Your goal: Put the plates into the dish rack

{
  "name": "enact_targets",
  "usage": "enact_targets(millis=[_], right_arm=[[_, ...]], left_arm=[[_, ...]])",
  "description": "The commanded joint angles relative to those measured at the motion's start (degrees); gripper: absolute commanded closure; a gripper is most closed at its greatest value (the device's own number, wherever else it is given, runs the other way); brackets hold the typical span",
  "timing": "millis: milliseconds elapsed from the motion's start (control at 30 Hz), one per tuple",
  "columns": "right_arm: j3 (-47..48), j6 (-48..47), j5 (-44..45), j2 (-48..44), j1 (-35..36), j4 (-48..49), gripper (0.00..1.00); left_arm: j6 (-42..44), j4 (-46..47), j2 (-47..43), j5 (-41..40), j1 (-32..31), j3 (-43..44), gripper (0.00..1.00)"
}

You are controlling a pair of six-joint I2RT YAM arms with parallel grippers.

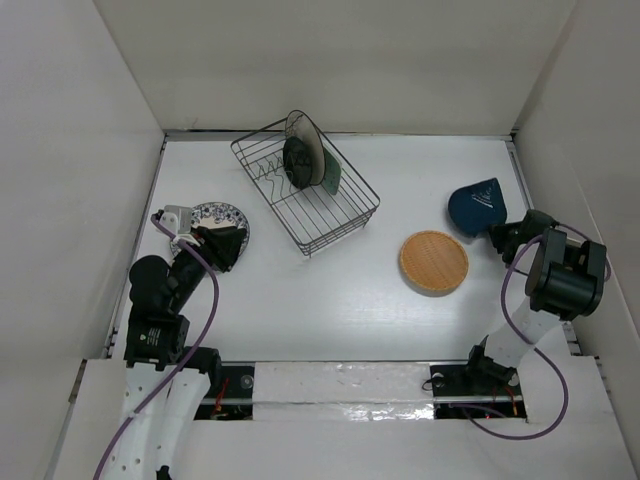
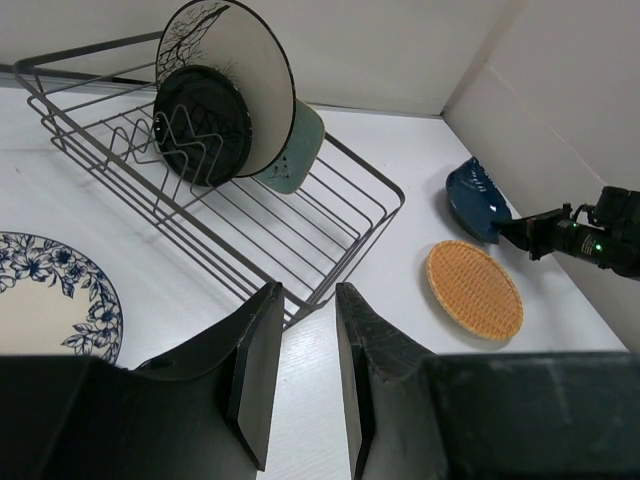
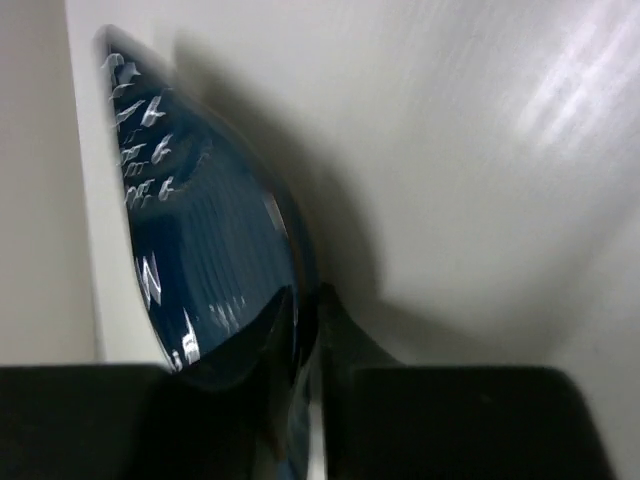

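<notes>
The dark wire dish rack (image 1: 330, 215) (image 2: 330, 215) stands at the back middle. It holds the cream sketched plate (image 2: 245, 70), the black plate (image 2: 200, 125) and the pale green plate (image 2: 300, 150) upright. The blue-and-white plate (image 1: 215, 215) (image 2: 50, 300) lies flat at the left, partly under my left gripper (image 1: 222, 248) (image 2: 308, 300), which is open and empty above the table. My right gripper (image 1: 497, 235) (image 3: 308, 310) is shut on the rim of the dark blue plate (image 1: 476, 205) (image 3: 200, 250) (image 2: 475, 195), tilted up on edge. The tan-orange plate (image 1: 434, 262) (image 2: 475, 288) lies flat right of middle.
White walls close in the table on the left, back and right. The dark blue plate is close to the right wall. The table's front edge (image 1: 340, 365) runs between the arm bases.
</notes>
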Motion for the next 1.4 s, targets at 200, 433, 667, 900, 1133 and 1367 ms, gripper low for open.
enact_targets(millis=[200, 433, 667, 900, 1133, 1367], right_arm=[[-3.0, 6.1, 2.9, -7.7, 1.4, 11.7, 1.0], [7.1, -17.5, 29.8, -33.2, 20.5, -5.3, 1.0], [31.8, -48.2, 45.3, -26.2, 51.1, -14.2, 1.0], [60.9, -65.4, 53.4, -4.7, 67.0, -25.3, 1.0], [85.1, -90.0, 66.6, 17.3, 76.1, -21.4, 1.0], [102.1, -96.7, 66.7, 31.0, 76.6, -21.3, 1.0]], left_arm=[[0.4, 2.0, 0.8, 0.4, -0.4, 1.5, 0.75], [0.2, 2.3, 1.0, 0.7, -0.4, 1.3, 0.76], [0.2, 2.1, 0.8, 0.2, -0.4, 1.3, 0.76], [0.3, 1.4, 0.2, -1.5, -0.4, 1.6, 0.76], [0.3, 1.3, 0.2, -1.3, -0.4, 1.7, 0.82], [0.4, 0.9, 0.2, -1.4, -0.4, 1.9, 0.82]])
